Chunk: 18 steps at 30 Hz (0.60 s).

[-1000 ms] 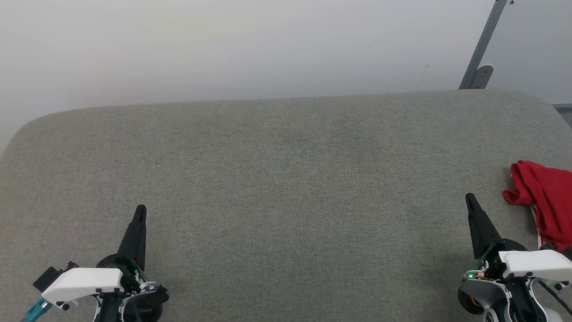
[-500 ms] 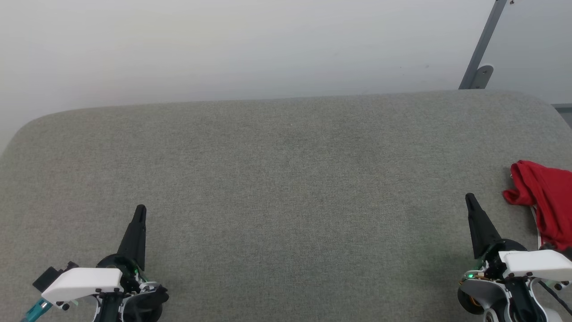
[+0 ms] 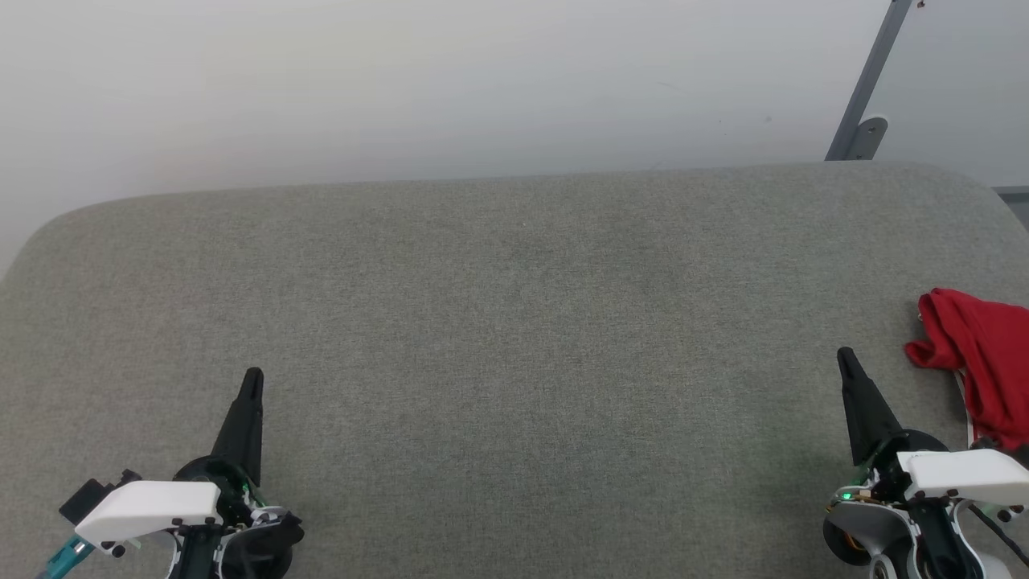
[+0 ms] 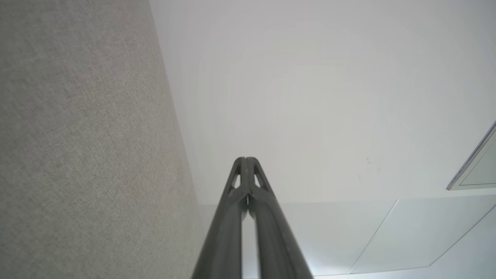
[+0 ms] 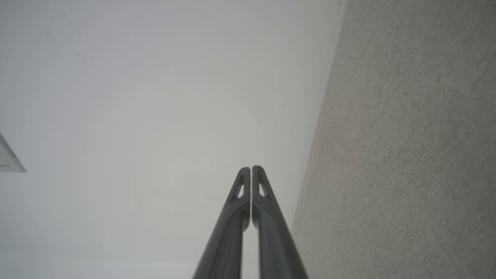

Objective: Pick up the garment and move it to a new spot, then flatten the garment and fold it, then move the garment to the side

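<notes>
Backdrop: a plain pale wall (image 3: pixel 402 80) stands behind the desk. A grey metal post (image 3: pixel 872 72) with a small bracket (image 3: pixel 867 133) slants up past the desk's far right corner.
Surface: the desk (image 3: pixel 514 305) is broad, covered in grey-green cloth, and rounded at its far corners.
Garment: the shirt (image 3: pixel 985 362), red, lies crumpled in a heap at the desk's right edge, about midway between the desk's near and far sides. Part of it runs out of the head view, and a thin white strip of trim shows on the side toward the desk's middle.
Left arm: the left pincer (image 3: pixel 252 376) sits over the desk's near left part, pointing at the desk's far side, with a white housing (image 3: pixel 149 507) at its wrist.
Left grip: pressed together and empty. In the left wrist view the two dark fingers (image 4: pixel 228 224) meet at the tips, with desk cloth on one side and wall on the other.
Right arm: the right pincer (image 3: pixel 844 354) sits over the desk's near right part, near the shirt and on its desk-middle side, also pointing at the desk's far side.
Right grip: closed tight with nothing in it; the right wrist view shows the tips touching.
Contact: the right pincer's tips stand apart from the shirt. Whether the housing behind them touches the shirt's near end cannot be told.
</notes>
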{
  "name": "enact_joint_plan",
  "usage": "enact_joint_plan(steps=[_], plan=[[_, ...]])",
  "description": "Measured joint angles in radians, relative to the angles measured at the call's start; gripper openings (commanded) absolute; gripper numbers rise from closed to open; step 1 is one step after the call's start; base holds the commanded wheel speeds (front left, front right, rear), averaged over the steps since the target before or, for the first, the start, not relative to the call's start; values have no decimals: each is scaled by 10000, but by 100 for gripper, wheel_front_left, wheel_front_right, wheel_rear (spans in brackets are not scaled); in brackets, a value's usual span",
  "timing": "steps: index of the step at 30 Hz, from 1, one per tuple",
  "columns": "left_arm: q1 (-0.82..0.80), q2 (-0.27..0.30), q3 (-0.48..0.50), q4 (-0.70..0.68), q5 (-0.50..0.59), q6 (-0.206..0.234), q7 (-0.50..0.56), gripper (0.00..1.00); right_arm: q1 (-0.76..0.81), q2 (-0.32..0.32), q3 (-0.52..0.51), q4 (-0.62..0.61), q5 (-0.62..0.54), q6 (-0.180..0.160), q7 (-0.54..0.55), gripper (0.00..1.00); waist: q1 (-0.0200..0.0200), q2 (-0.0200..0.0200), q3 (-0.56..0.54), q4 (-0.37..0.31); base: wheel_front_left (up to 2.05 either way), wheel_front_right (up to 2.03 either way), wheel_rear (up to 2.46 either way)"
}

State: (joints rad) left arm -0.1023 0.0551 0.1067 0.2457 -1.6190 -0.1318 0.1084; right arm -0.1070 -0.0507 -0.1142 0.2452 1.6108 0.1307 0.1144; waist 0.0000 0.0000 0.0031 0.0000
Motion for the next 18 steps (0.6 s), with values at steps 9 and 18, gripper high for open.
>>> enact_joint_plan(steps=[9, 18], plan=[[-1, -8, 8, 2, 2, 0, 17, 0, 0, 0, -2, 0, 0, 0, 0, 0, 0, 0, 0, 0, 0, 0, 0], [-2, -13, 17, 2, 6, 0, 19, 0, 0, 0, -2, 0, 0, 0, 0, 0, 0, 0, 0, 0, 0, 0, 0]])
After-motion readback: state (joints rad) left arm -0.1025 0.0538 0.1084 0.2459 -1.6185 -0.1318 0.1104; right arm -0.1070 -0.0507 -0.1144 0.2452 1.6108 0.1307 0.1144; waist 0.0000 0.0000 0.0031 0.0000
